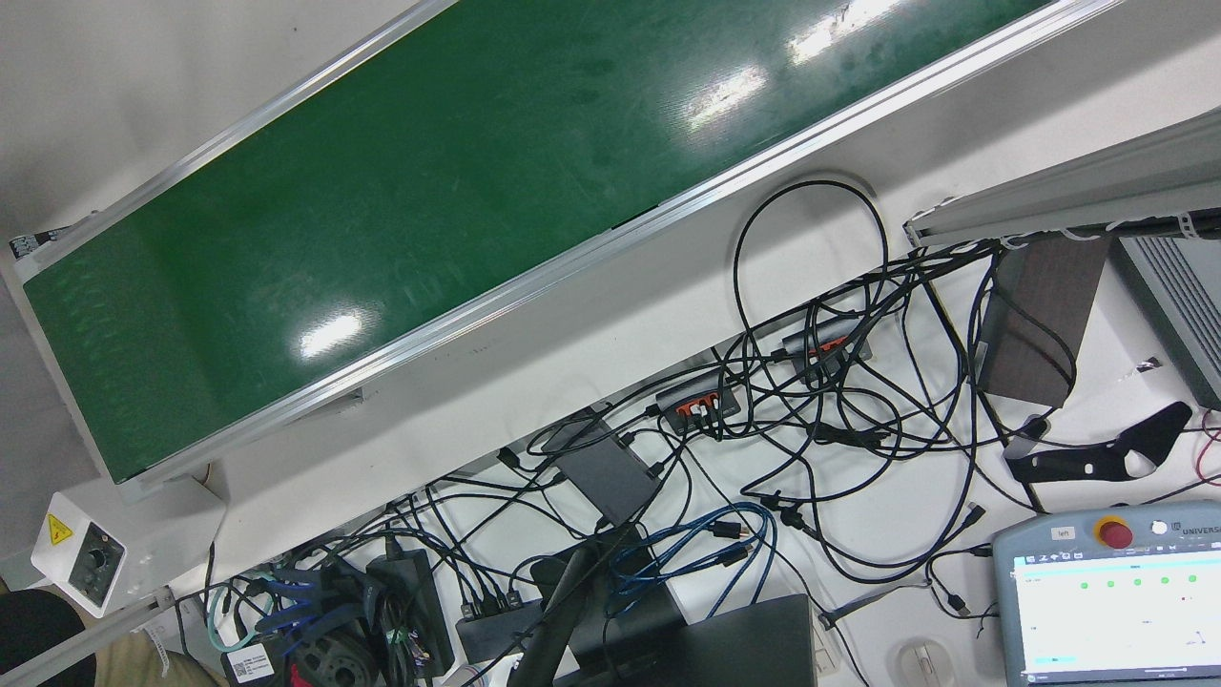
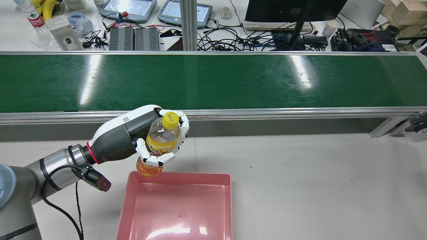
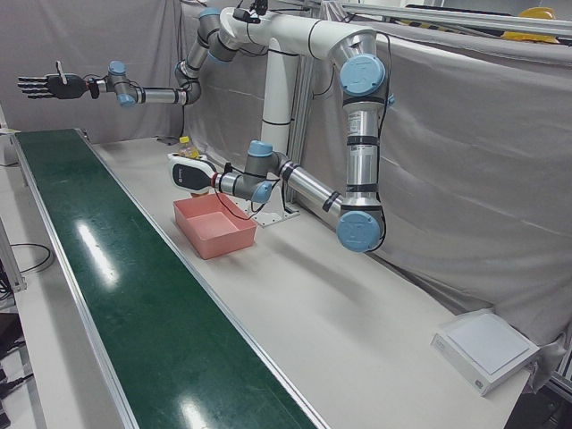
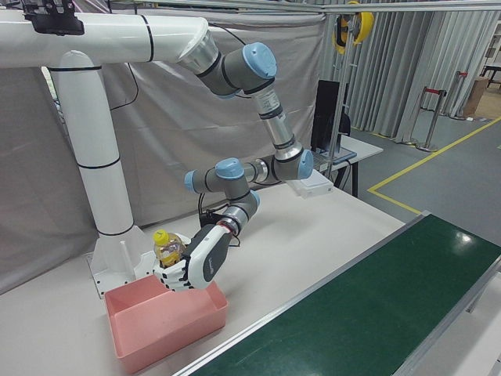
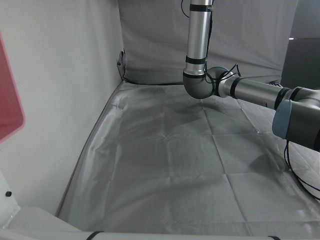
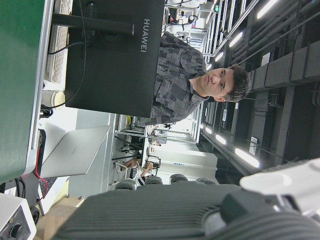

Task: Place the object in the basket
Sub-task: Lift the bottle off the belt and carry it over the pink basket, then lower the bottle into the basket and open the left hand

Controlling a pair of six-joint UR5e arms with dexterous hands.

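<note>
Station: white table [image 2: 300, 186] fronting a green conveyor belt [image 2: 213, 83], grey curtain behind the arms.

Item, nearest: pink basket [image 2: 126, 206], open-topped, directly below and just rearward of the fingers [image 2: 156, 160].

Item: left hand [image 2: 146, 140], fingers wrapped around a juice bottle [image 2: 161, 138]. The bottle sits within the grasp above the basket's far rim; long axis near upright, slightly tilted, yellow cap [image 2: 170, 119] uppermost, base towards the basket.

Item, farthest: right hand [image 3: 45, 86], raised well away beyond the belt's end, fingers spread, holding nothing. The left hand is judged the nearer for the drop.
</note>
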